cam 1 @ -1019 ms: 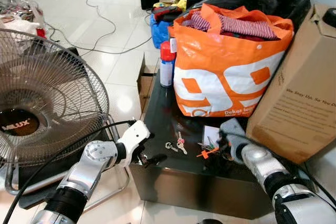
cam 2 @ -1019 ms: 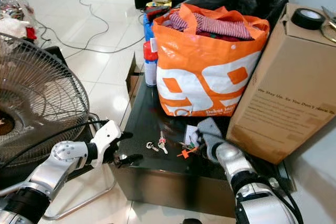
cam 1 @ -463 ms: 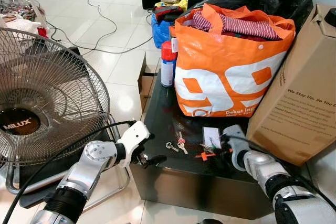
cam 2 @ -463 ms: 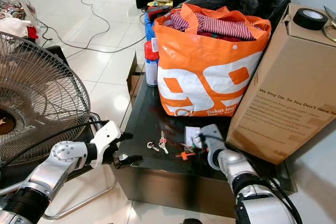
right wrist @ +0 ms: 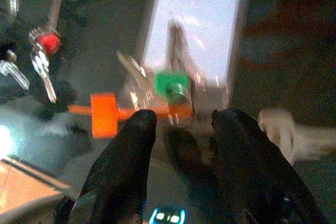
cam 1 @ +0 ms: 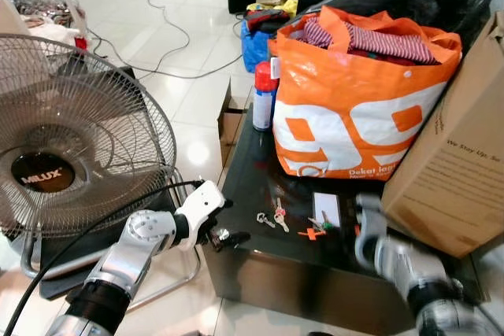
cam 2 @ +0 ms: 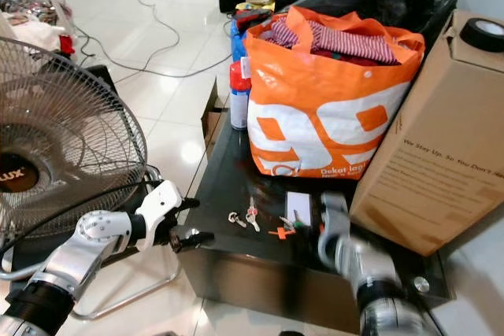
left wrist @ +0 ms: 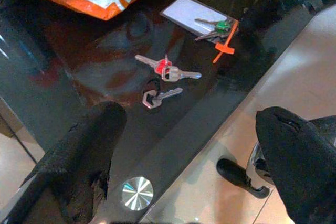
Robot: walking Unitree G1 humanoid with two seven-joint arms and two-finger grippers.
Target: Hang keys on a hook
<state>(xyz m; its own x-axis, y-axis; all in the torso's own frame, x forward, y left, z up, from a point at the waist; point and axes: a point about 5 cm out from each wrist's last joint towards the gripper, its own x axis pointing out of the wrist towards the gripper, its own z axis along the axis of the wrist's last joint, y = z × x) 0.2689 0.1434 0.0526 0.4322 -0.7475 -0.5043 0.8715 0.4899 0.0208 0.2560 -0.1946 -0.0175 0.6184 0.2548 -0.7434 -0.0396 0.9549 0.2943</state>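
**Green-tagged keys: lying just ahead of the right claw**

Green-tagged keys (right wrist: 170, 88) with orange tag (right wrist: 105, 114) are lying on the dark worktop (cam 1: 260, 186), partly on a white card (cam 1: 325, 208); right claw (right wrist: 178, 129) is hovering just near of them, fingers parted and empty; the bunch's long axis is running left-right across the gap; left claw (left wrist: 184, 166) is standing released at the worktop's near left corner, farther off; red-tagged keys (cam 1: 278, 214) are lying to the left.

1. Low black glossy table (cam 1: 252, 186) stands on pale tiled floor (cam 1: 189, 76).
2. On it, rear: orange bag (cam 1: 354, 108), spray can (cam 1: 264, 96), cardboard box (cam 1: 457, 171).
3. Front: red-capped keys (cam 1: 278, 215), silver key (cam 1: 261, 219), white card (cam 1: 325, 208), green-capped keys with orange tag (cam 1: 315, 228) (tag beside card).
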